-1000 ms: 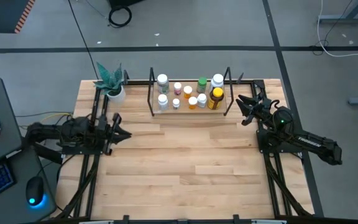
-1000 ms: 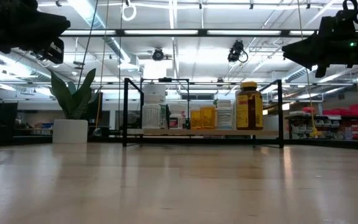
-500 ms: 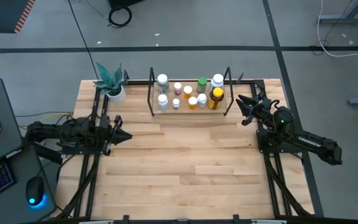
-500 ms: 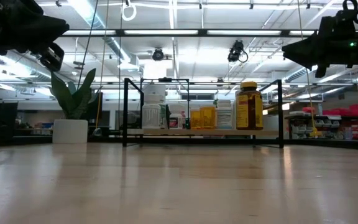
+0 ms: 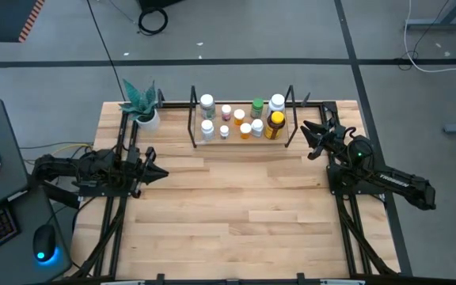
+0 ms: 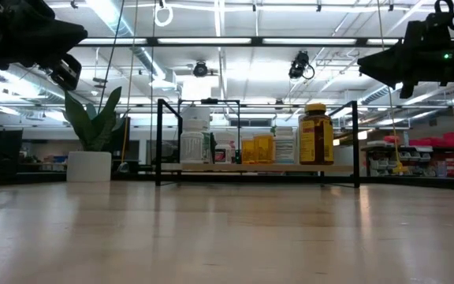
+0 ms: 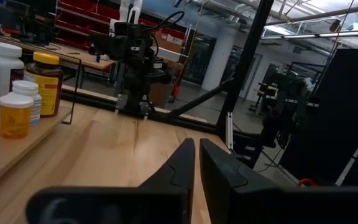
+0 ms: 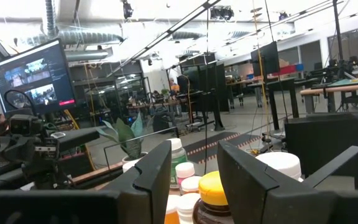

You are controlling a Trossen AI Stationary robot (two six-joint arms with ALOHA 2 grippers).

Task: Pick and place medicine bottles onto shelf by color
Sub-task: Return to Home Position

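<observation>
Medicine bottles (image 5: 275,124) shelved; left end effector (image 7: 196,146) pinched, right end effector (image 8: 194,152) spread (empty).

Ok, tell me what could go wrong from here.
1. The open right gripper sits close to the shelf end by the amber bottle; a careless swing could clip either.
2. The bottles stand packed together, so one knock may topple several.
The shut left gripper waits well left of the shelf.

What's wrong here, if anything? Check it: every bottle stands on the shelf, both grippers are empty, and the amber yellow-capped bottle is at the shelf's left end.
One error: the amber yellow-capped bottle stands at the right end of the shelf, nearest the right gripper, as the high view shows. The rest holds.
</observation>
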